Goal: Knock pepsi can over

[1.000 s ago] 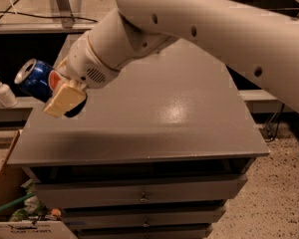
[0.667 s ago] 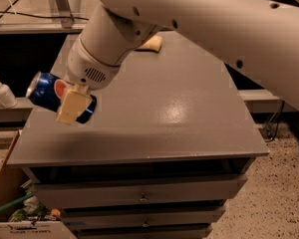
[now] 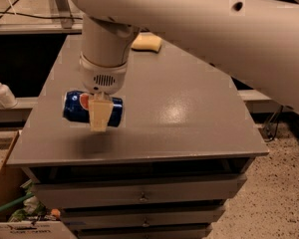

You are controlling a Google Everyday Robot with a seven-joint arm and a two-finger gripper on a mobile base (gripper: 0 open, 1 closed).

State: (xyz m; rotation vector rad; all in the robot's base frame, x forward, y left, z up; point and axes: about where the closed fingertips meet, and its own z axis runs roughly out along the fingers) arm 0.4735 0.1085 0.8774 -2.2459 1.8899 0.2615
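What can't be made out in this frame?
- Camera view: the gripper, at the table's front left, covers the middle of the sideways pepsi can.
- Camera view: the arm hides part of the yellow sponge at the back.

Most likely a robotics lab or workshop corner. Centre of the frame: a grey metal cabinet (image 3: 189, 128) with plain drawers (image 3: 139, 193), on a speckled hard floor (image 3: 284, 203) at lower right. Upper left: loose black cables (image 3: 20, 6) beside a metal frame leg (image 3: 60, 4). Left edge: a pump bottle (image 3: 2, 92) on a low ledge. Lower left: an open cardboard box (image 3: 2, 183) of odds and ends. Left of centre: the gripper (image 3: 98, 121), low over the cabinet top, at a sideways pepsi can (image 3: 74, 106).
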